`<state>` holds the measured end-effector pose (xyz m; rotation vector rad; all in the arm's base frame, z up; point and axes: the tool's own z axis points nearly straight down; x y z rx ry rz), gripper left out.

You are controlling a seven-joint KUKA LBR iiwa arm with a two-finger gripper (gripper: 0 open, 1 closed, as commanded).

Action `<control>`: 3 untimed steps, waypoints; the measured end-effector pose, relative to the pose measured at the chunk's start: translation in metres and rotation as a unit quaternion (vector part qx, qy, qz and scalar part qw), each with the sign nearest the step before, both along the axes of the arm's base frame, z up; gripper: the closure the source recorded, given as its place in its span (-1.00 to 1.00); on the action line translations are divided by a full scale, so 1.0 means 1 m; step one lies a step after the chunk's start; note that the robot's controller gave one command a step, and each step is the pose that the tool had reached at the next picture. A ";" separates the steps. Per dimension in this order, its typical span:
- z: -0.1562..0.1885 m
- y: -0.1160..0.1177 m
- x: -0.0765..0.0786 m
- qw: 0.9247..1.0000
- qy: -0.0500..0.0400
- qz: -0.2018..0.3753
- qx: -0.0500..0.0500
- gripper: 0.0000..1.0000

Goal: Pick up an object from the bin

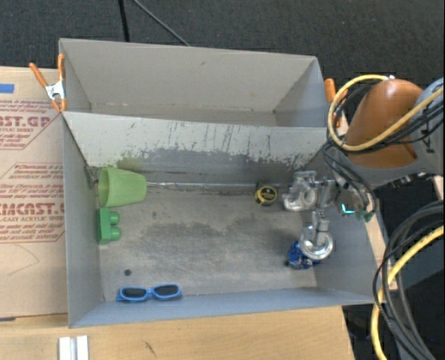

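Blue sunglasses [148,293] bottom left: skip; w/ gripper [314,250] lower right just over small blue thing [295,259], centre on it, keep off bin wall [351,265], close gently, open/shut can't tell.

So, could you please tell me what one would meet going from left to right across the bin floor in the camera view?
Green block → blue sunglasses → small yellow-and-black round thing → small blue thing. The green cup is left out, as it spans both block and sunglasses.
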<state>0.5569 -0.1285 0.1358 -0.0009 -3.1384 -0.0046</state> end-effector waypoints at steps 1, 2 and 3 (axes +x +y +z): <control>-0.051 -0.006 -0.051 1.000 -0.011 0.018 0.006 -1.00; -0.054 -0.008 -0.052 1.000 -0.011 0.017 0.003 1.00; -0.050 -0.010 -0.044 0.999 -0.028 0.017 -0.001 -1.00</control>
